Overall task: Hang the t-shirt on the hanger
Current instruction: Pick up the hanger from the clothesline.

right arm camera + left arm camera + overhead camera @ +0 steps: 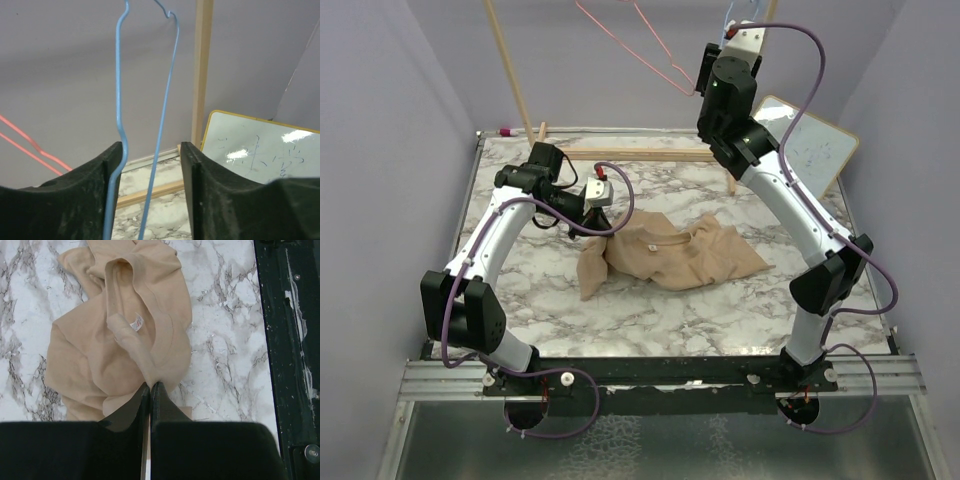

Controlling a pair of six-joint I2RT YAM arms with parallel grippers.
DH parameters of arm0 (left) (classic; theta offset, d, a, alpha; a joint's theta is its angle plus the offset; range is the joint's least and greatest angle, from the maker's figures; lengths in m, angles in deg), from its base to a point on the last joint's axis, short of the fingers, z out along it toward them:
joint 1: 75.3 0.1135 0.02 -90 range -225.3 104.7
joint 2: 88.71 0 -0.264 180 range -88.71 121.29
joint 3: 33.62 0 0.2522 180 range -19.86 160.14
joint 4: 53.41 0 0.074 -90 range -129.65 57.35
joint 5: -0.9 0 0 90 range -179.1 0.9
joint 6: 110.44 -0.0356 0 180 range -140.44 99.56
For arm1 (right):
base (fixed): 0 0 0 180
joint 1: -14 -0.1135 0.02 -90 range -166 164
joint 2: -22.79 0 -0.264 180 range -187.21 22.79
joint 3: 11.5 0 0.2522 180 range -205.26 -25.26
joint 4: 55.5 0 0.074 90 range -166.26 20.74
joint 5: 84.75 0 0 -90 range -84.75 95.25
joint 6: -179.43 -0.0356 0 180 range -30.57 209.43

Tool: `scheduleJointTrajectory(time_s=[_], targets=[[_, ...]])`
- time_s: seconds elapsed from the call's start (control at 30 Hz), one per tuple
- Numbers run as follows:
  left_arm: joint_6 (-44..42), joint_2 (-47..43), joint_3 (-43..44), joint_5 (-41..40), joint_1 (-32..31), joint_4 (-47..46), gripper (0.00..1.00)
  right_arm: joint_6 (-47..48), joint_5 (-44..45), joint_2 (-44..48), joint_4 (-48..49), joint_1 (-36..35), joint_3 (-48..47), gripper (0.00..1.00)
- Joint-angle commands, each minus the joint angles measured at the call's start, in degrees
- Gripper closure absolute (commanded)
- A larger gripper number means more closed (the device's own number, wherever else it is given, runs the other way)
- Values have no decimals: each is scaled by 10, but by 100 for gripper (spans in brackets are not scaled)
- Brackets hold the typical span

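The tan t-shirt [670,255] lies crumpled on the marble table, neck opening up, with a small label [136,323] inside the collar. My left gripper [598,205] is at the shirt's left end. In the left wrist view it [150,385] is shut on a fold of the t-shirt [100,355] near the collar. My right gripper [740,30] is raised at the back right, by the hanging light-blue hanger [730,14]. In the right wrist view it [151,150] is open. Two wires of the hanger [120,100] run between its jaws, one against the left finger.
A pink wire hanger [640,45] hangs at the back, left of the right gripper, and shows in the right wrist view [30,145]. A wooden rack [510,70] stands at the back. A whiteboard [815,150] leans at the back right.
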Motion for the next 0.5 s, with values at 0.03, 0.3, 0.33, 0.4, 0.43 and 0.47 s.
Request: scheduleJointTrajectory(time_s=[0.03,0.3,0.33,0.4,0.43,0.47], targets=[[-11,-25,-8,32,-3,-3,100,-42,-10,30,-53,10,13,58],[-10,-28,-18,38,-4,-9,100,-39,-7,53,-63,15,27,75],[-9,-28,-19,39,-4,-11,100,-41,-8,56,-66,15,29,77],[-7,-28,-21,40,-4,-14,100,-44,-11,58,-74,17,30,77],[-7,-28,-22,41,-4,-14,100,-48,-13,59,-82,18,28,77],[-7,-28,-22,41,-4,-15,100,-51,-16,58,-87,19,28,79]])
